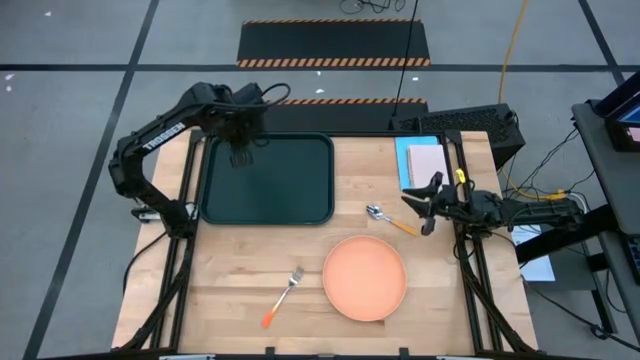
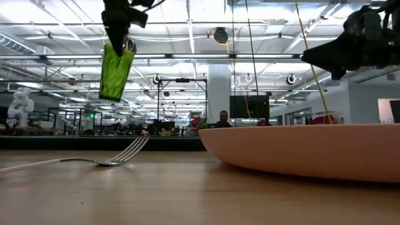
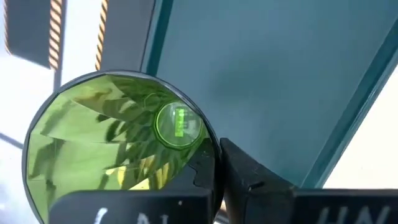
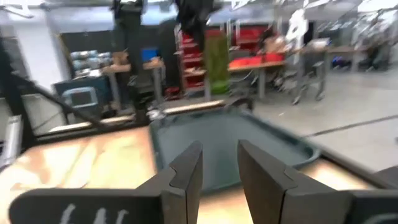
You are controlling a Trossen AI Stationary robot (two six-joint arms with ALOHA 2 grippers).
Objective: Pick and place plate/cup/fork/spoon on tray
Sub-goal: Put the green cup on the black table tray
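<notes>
My left gripper (image 1: 240, 152) is shut on the small translucent green cup (image 2: 117, 70), which hangs over the far left part of the dark green tray (image 1: 268, 180). The cup also shows in the left wrist view (image 3: 118, 149) and, farther off, in the right wrist view (image 4: 216, 62). The salmon-orange plate (image 1: 365, 277) lies flat on the table at the near right. The fork (image 1: 283, 297) lies left of it. The spoon (image 1: 390, 220) lies beyond the plate. My right gripper (image 1: 424, 205) is open and empty, in the air just right of the spoon. My left gripper holds the cup by its rim (image 3: 214, 152), on one side of the open mouth. One finger (image 3: 202, 169) appears inside the wall and the other (image 3: 255, 177) outside. The fingers come from above, pointing down. The cup hangs below them, slightly tilted, clear of the tray.
A light blue sheet with a pale notepad (image 1: 422, 160) lies at the table's far right, with a black device (image 1: 460, 122) behind it. Bare wood shows between the tray and the plate and along the near left edge.
</notes>
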